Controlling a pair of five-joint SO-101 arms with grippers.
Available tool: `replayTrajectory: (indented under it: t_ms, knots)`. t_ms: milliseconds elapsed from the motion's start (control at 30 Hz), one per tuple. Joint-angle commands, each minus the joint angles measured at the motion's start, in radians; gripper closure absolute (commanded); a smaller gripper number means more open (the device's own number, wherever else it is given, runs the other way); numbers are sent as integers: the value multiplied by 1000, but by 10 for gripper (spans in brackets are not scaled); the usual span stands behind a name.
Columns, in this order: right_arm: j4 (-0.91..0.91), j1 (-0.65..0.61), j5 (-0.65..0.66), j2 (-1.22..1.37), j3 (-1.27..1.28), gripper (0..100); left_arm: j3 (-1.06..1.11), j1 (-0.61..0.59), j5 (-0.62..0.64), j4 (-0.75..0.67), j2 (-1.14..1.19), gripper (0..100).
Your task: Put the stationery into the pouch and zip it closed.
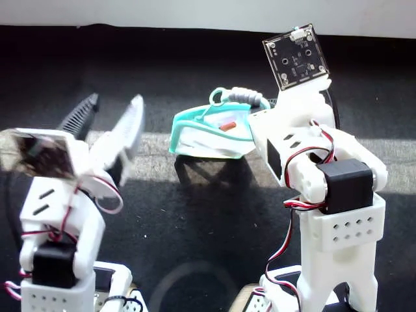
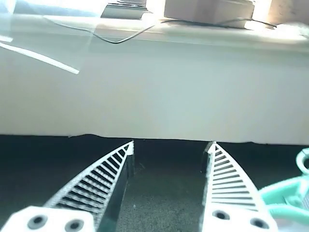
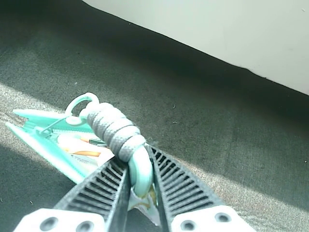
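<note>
Running from the right gripper [image 3: 137,159] clamping its end toward the wide-spread left gripper [image 2: 170,145], the pouch [image 1: 208,138] bares stationery [image 3: 81,153] close-up.

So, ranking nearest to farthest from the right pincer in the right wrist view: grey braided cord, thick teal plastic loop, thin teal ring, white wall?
1. Thick teal plastic loop: clamped in the right pincer.
2. Grey braided cord: just past the tips.
3. Thin teal ring: at the cord's far end.
4. White wall: far behind.
</note>
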Motion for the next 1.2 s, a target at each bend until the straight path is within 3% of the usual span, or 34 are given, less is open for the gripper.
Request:
replayTrajectory:
  t_ms: [0, 100, 233, 467, 700, 1000, 1167]
  knots:
    - [-7, 12, 9, -2, -13, 992, 101, 153, -153, 5, -110, 754]
    - [-5, 13, 9, -5, -13, 992, 186, 237, -273, -2, -171, 755]
    - [2, 13, 9, -13, -13, 992, 257, 262, -396, -21, -185, 755]
    - [8, 13, 9, -13, -13, 992, 358, 197, -486, -230, -183, 755]
    - [45, 13, 9, -15, -15, 992, 400, 179, -525, -342, -168, 755]
    - [58, 10, 9, -64, -10, 992, 300, 151, -523, -545, 199, 755]
    - [65, 13, 11, -82, -5, 992, 140, 156, -523, -569, 420, 755]
